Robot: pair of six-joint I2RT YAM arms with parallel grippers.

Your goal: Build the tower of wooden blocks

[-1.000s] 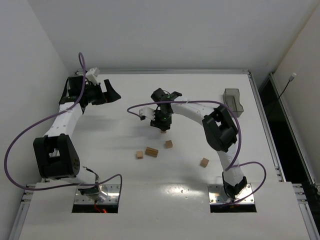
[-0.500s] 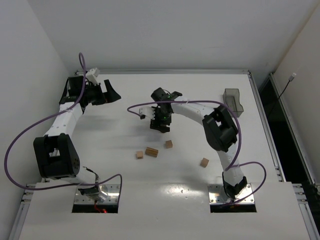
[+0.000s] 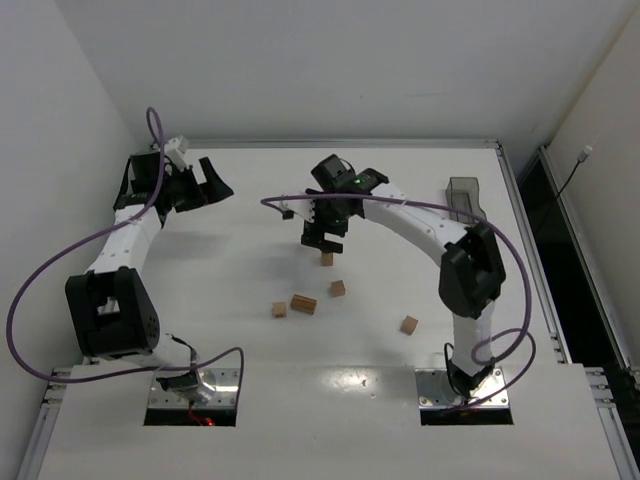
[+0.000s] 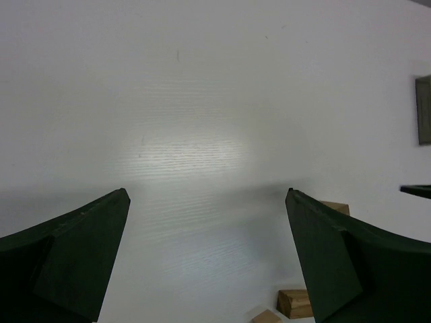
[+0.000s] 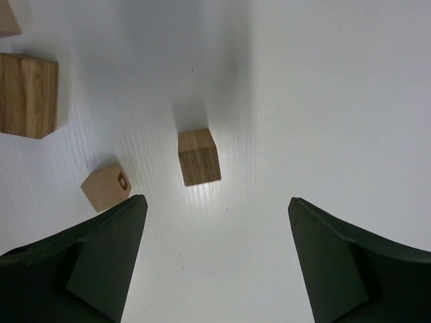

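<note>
While your right end effector (image 3: 322, 243) hangs open and empty over the centre block (image 3: 326, 259), a low sweep could knock it askew.

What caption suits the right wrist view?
Open right gripper hovers just behind one wood block on the white table.

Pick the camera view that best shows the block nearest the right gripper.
Right wrist view: the block sits large, whole and centred. The top view shows it tiny beside the right gripper. The left wrist view shows only partial blocks, unidentifiable.
</note>
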